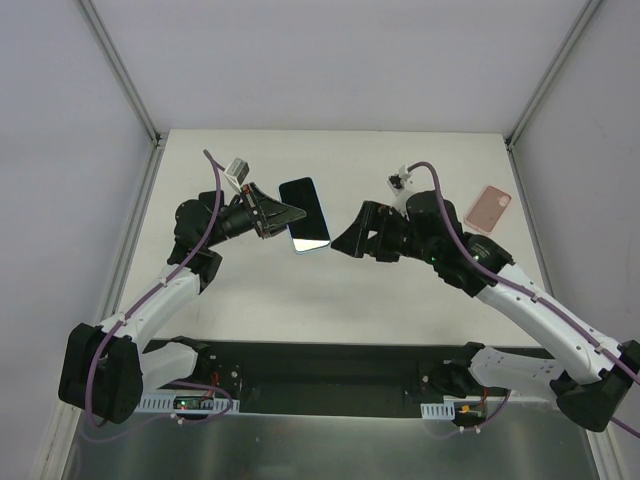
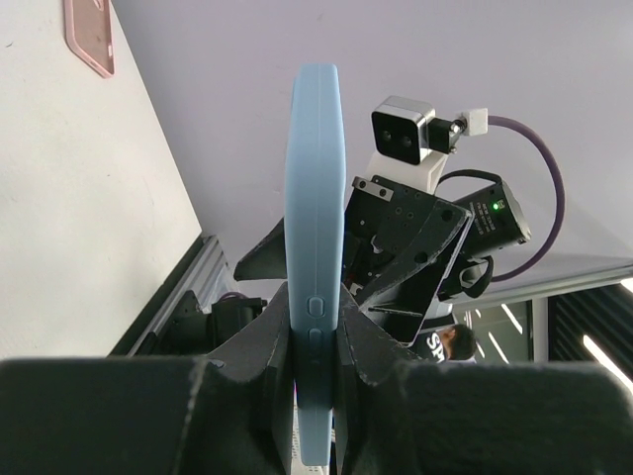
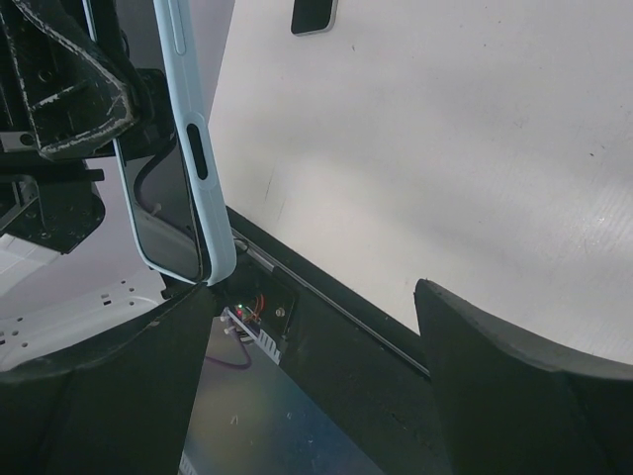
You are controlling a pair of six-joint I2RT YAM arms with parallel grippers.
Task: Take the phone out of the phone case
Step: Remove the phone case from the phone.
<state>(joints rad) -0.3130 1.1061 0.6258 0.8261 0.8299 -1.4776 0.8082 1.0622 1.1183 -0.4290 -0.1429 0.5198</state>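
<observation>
The phone (image 1: 304,213), dark screen up, sits in a light blue phone case (image 2: 315,188) and is held in the air over the table. My left gripper (image 2: 315,368) is shut on it, one finger on the screen side and one on the back, by the side buttons. My right gripper (image 1: 349,237) hovers just right of the phone, open with nothing between its fingers. In the right wrist view the cased phone (image 3: 194,148) stands at upper left. Its lower corner is right at my right gripper's (image 3: 316,336) left fingertip (image 3: 188,307); I cannot tell whether they touch.
A pink empty case (image 1: 488,208) lies at the table's right side, also seen as the pink case (image 2: 89,35) from the left wrist. A small dark flat item (image 3: 315,15) lies on the white table (image 3: 445,148). The black front rail (image 1: 330,365) runs along the near edge.
</observation>
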